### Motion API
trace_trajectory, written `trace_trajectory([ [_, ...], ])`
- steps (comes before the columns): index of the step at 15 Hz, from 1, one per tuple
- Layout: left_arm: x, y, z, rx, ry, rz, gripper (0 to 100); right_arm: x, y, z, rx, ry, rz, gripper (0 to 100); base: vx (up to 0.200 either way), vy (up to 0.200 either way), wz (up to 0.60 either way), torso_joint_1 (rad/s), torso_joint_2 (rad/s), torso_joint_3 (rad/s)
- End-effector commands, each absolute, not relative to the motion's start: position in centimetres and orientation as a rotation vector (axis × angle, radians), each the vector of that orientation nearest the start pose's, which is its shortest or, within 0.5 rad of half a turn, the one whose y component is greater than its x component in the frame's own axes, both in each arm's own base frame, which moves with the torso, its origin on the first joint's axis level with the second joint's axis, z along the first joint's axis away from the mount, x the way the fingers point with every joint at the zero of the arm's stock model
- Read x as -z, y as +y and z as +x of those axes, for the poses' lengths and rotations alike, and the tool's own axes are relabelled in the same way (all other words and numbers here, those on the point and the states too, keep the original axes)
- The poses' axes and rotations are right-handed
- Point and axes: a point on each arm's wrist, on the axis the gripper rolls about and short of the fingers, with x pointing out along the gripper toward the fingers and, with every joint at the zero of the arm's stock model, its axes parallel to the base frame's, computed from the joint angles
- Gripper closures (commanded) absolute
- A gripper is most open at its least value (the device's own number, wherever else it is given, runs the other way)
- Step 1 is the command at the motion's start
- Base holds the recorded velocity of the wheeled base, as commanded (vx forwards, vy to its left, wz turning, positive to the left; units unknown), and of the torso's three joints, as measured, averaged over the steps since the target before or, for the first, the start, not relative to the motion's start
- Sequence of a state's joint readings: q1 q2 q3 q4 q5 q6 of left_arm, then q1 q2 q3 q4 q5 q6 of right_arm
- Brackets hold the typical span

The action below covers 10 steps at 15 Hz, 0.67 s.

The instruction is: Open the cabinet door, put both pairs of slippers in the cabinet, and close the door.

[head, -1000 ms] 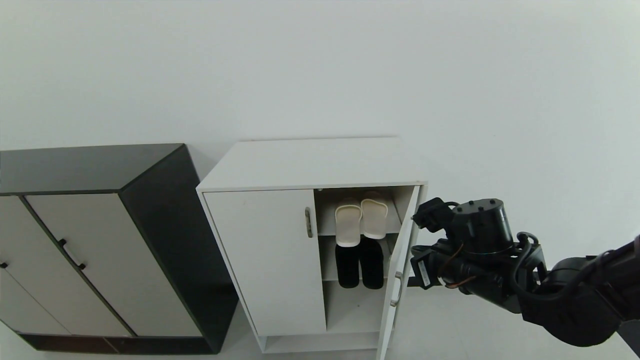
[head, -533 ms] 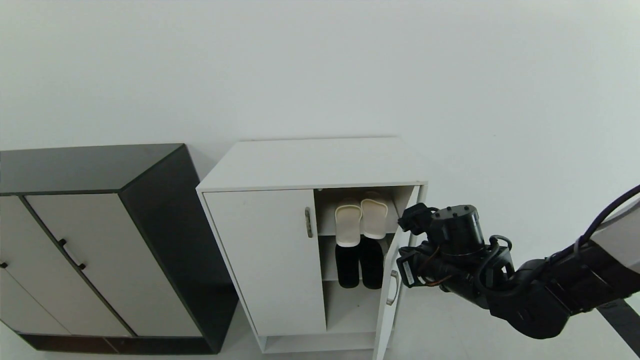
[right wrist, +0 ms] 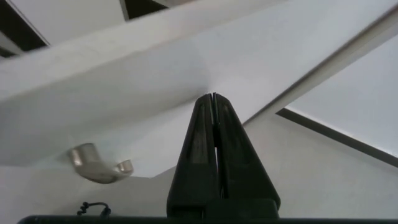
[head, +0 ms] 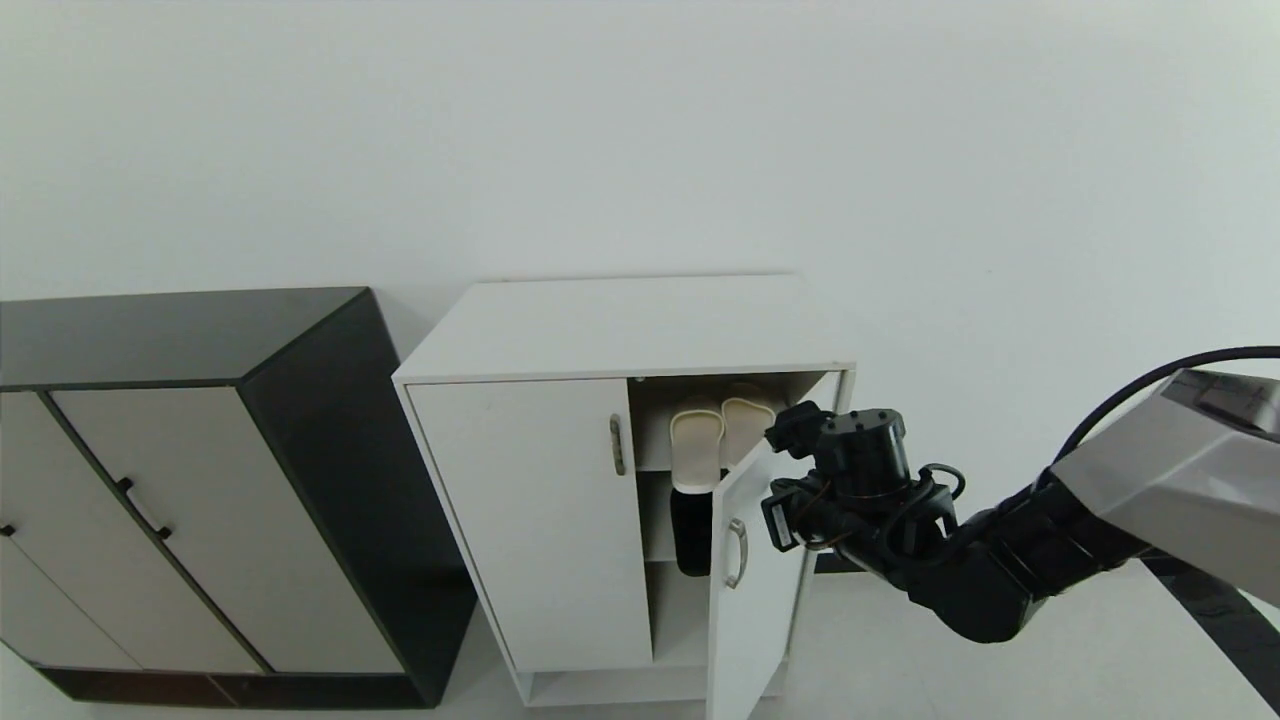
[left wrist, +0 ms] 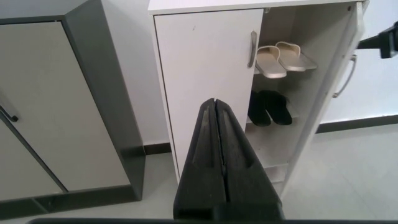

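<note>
The white cabinet has its left door shut and its right door standing partly open. A white pair of slippers lies on the top shelf, with a black pair on the shelf below; the door hides part of both pairs. My right gripper is shut, its tips against the door's outer face above the metal handle. My left gripper is shut on nothing, held well back from the cabinet and pointing at it. From there I see the white slippers and black slippers.
A dark cabinet with beige doors stands close to the left of the white one. A plain wall runs behind both. Open floor lies to the right of the white cabinet, under my right arm.
My right arm has moved left against the right door. The door has swung from wide open to about half shut and now covers the right-hand slippers.
</note>
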<state>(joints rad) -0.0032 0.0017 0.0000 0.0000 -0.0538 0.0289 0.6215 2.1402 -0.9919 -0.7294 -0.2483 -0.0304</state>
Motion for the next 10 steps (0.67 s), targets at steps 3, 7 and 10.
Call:
trace_trajectory([
  [3, -7.6, -0.1, -2.3, 0.057, 0.001, 0.029, 100, -6.6, 22.9, 34.1, -0.356, 0.395, -0.212, 100, 0.000, 0.000, 0.00, 0.000, 0.00, 0.000],
  [7, -7.6, -0.1, -2.3, 0.057, 0.001, 0.029, 100, -6.6, 22.8, 34.6, -0.379, 0.390, -0.199, 100, 0.000, 0.000, 0.00, 0.000, 0.00, 0.000],
  [10, -7.6, -0.1, -2.3, 0.057, 0.001, 0.029, 100, -6.8, 23.3, 35.8, -0.376, 0.363, -0.184, 100, 0.000, 0.000, 0.00, 0.000, 0.00, 0.000],
])
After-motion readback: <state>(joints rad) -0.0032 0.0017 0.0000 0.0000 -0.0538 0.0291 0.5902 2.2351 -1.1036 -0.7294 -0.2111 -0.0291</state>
